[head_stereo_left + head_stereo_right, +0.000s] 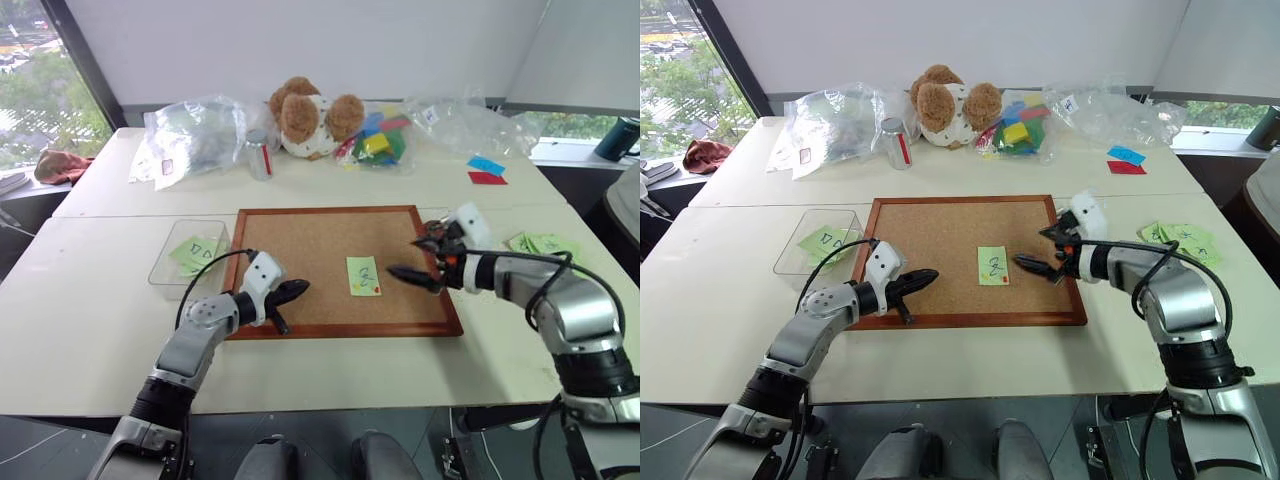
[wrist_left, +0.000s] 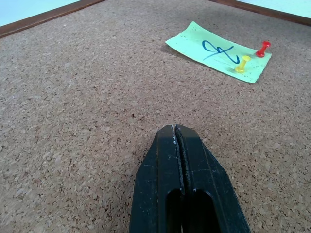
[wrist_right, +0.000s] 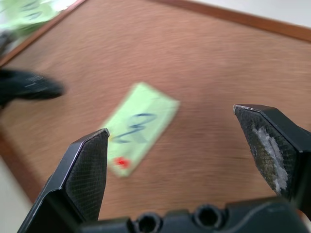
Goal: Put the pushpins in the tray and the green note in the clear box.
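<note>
Green note flat on cork board, pinned by yellow pushpin and red pushpin at one end. Right gripper spread wide, empty, hovering over board's right side just beside note. Left gripper pressed together, nothing pinched, low over board's left part, pointing at note. Clear box left of board, touching frame, other green slips inside. Can't spot tray.

We are seeing a light-green note bearing a dark blue scribble, a red pushpin, a yellow pushpin, and a tan speckled cork board framed in reddish-brown.
</note>
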Controlling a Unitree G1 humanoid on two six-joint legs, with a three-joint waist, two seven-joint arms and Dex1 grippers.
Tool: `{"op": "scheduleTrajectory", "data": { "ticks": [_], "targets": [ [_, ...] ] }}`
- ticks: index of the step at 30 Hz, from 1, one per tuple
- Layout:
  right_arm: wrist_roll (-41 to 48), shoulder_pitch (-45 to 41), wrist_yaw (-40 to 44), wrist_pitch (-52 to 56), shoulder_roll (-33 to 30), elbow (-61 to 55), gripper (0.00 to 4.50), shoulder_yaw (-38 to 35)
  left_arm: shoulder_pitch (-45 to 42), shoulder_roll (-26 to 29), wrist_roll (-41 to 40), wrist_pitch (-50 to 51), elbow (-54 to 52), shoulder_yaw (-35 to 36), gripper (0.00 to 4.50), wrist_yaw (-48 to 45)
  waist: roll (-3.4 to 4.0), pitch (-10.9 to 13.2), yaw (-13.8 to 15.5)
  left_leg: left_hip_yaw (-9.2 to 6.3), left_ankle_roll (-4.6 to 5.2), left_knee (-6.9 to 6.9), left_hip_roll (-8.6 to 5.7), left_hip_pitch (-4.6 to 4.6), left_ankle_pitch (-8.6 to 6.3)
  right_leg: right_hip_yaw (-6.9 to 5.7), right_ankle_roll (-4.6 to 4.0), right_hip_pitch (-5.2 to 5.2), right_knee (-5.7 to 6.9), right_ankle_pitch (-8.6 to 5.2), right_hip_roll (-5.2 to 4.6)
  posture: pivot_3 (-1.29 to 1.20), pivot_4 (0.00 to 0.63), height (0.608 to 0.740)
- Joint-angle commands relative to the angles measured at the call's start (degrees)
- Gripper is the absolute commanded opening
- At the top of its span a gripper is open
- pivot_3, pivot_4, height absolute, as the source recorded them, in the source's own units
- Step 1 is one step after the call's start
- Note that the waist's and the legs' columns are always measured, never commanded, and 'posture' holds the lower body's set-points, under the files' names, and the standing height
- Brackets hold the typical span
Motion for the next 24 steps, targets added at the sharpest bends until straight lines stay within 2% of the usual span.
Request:
{"op": "scheduleTrajectory", "data": {
  "ticks": [1, 4, 17, 20, 22, 24],
  "targets": [
    [0.2, 1.63, -1.3, -0.38, 0.99, -4.19, 3.56, 1.11, 1.15, 0.71, 0.73, 1.77, 1.32, -0.11, 0.0, -0.3, 0.0, 0.0, 0.05, 0.0, 0.0, -0.02, 0.0, 0.0, 0.0, 0.0, 0.0, -0.01, -0.01, 0.0, 0.0, 0.0, 0.15, 0.74],
    [-1.28, 2.29, -2.72, -1.06, 1.84, -4.41, 2.1, 3.22, 1.14, 0.73, 0.8, 1.89, 1.19, -0.15, 0.0, -0.44, 0.0, 0.0, 0.0, 0.0, 0.0, -0.03, 0.0, -0.01, 0.0, 0.0, 0.0, -0.01, -0.02, 0.0, 0.0, 0.0, 0.15, 0.74],
    [-3.74, 3.56, -3.88, -4.29, 4.26, -2.04, 2.1, 7.92, 1.77, 1.28, 1.02, 2.15, 0.51, 0.07, 0.0, -0.36, 0.0, 0.0, -0.04, 0.0, 0.0, -0.04, 0.0, 0.0, 0.0, -0.01, -0.01, -0.01, -0.05, 0.0, 0.0, 0.0, 0.15, 0.74],
    [-3.96, 3.39, -3.51, -4.64, 4.19, -1.25, 1.16, 8.16, 2.06, 1.36, 1.08, 2.26, 0.16, 0.05, 0.0, -0.19, 0.0, 0.0, -0.06, 0.0, 0.0, -0.05, 0.0, 0.0, 0.0, -0.01, -0.01, -0.01, -0.07, 0.0, 0.0, 0.0, 0.15, 0.74],
    [-4.26, 3.38, -3.49, -4.79, 4.19, -0.77, 0.2, 8.33, 2.25, 1.37, 1.02, 2.44, -0.21, 0.01, 0.0, -0.12, 0.0, 0.0, -0.06, 0.0, 0.0, -0.05, 0.0, 0.0, 0.0, -0.01, -0.01, -0.01, -0.07, 0.0, 0.0, 0.0, 0.15, 0.74],
    [-4.81, 3.54, -3.46, -5.02, 3.98, -0.46, 0.04, 8.7, 2.46, 1.48, 0.97, 2.58, -0.55, 0.0, 0.0, -0.16, 0.0, 0.0, -0.05, 0.0, 0.0, -0.06, 0.0, 0.0, 0.0, -0.01, -0.01, -0.01, -0.08, 0.0, 0.0, 0.0, 0.15, 0.74]
  ]
}}
